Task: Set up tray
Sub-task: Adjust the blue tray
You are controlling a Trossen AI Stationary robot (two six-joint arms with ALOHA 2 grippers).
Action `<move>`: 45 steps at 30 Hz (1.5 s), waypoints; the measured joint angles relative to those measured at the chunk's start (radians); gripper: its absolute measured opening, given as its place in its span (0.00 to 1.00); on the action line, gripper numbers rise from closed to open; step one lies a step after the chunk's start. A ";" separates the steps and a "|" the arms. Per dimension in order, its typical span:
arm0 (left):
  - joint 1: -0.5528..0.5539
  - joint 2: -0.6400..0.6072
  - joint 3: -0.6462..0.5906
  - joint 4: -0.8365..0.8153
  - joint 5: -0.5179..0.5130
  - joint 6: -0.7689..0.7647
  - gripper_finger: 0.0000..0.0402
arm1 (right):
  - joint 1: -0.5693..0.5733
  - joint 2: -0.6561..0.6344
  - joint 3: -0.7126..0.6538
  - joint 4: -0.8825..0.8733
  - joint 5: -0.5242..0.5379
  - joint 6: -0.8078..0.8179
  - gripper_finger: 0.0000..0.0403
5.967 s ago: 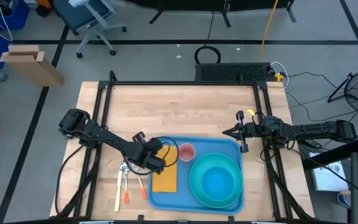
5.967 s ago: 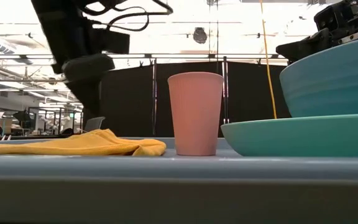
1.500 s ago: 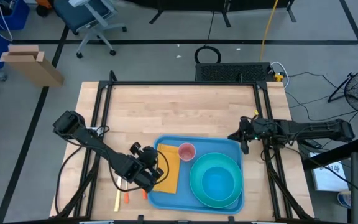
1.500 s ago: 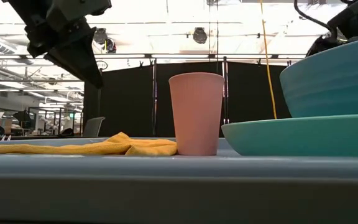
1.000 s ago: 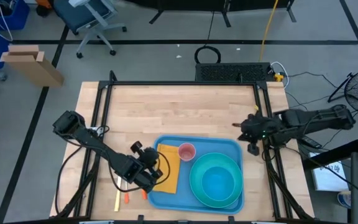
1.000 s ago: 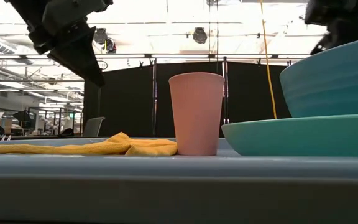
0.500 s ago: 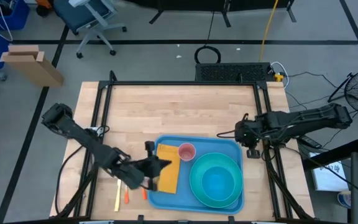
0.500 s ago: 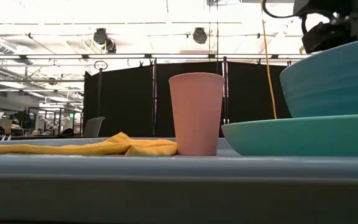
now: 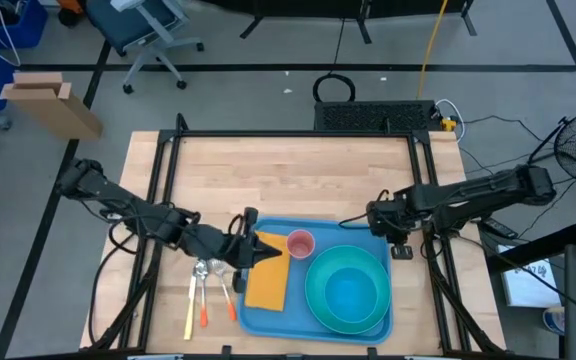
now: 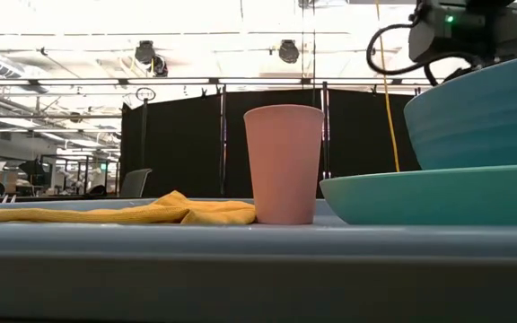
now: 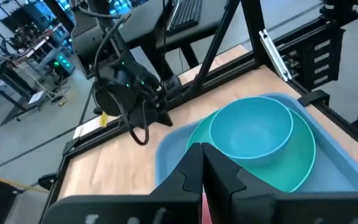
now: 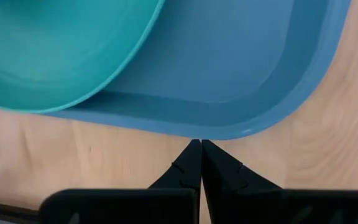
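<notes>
The light-blue tray (image 9: 368, 238) lies at the table's near side. It carries a teal plate (image 9: 313, 298) with a teal bowl (image 9: 348, 292) on it, a pink cup (image 9: 300, 243) standing upright, and a yellow cloth (image 9: 266, 283) lying flat. My left gripper (image 9: 268, 249) is shut and hovers over the tray's far left corner, pointing right; in its wrist view its fingers (image 11: 202, 152) aim at the bowl (image 11: 251, 127). My right gripper (image 9: 391, 236) is shut and points down at the tray's right rim near the far corner. My right gripper (image 12: 201, 144) comes from above with shut fingertips, right at the outer side of the tray's right rim (image 12: 197, 132), over the bare wood. I cannot tell whether they touch the rim.
Cutlery with orange handles (image 9: 204, 290) lies on the table just left of the tray. The far half of the wooden table (image 9: 288, 170) is bare. In the low view the cup (image 10: 283, 164), the cloth (image 10: 151, 212) and the plate (image 10: 429, 196) stand behind the tray's near rim (image 10: 240, 260).
My left gripper has risen from beside the tray's left edge, moved right and turned so it points right over the tray's far left corner, uncovering the cutlery. My right gripper has moved toward the near side and tipped downward. Both stay shut.
</notes>
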 joint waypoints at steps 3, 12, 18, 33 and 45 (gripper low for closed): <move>0.016 0.007 0.000 -0.005 0.002 0.000 0.00 | 0.000 0.030 0.000 0.028 0.001 0.012 0.00; 0.028 0.004 0.000 -0.007 0.002 0.020 0.01 | 0.000 0.107 0.000 0.110 0.003 0.038 0.00; 0.031 0.004 0.000 -0.009 0.002 0.020 0.01 | -0.014 0.190 0.000 0.131 0.008 0.035 0.00; 0.031 0.004 0.000 -0.048 0.004 -0.003 0.01 | -0.170 0.267 0.000 0.121 0.104 0.052 0.00; 0.013 0.004 0.000 -0.074 0.024 -0.049 0.01 | -0.174 0.000 0.006 0.120 0.087 0.049 0.00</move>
